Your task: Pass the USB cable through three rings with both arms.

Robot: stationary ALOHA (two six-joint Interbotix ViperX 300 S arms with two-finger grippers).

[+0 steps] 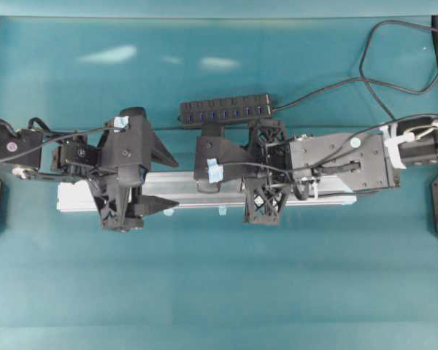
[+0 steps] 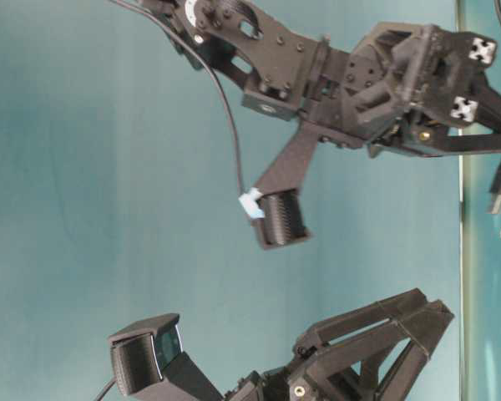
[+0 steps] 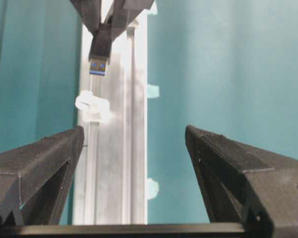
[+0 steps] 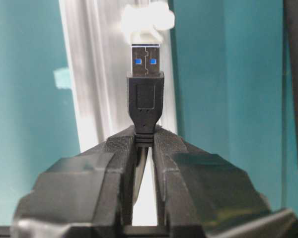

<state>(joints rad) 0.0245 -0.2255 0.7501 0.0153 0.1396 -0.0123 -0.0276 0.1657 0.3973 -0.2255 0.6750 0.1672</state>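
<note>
Two tools, left tool [image 3: 134, 163] and right tool [image 4: 145, 148], one USB plug [image 4: 145, 84], one rail [image 3: 114, 148], one hub [image 1: 226, 111]

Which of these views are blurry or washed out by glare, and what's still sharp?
Overhead: two pale glare patches on the teal table. Left wrist: the rail is overexposed, the ring a soft white blob. Right wrist: the USB plug is sharp, the ring behind it blurred. Table-level: evenly lit.
</note>
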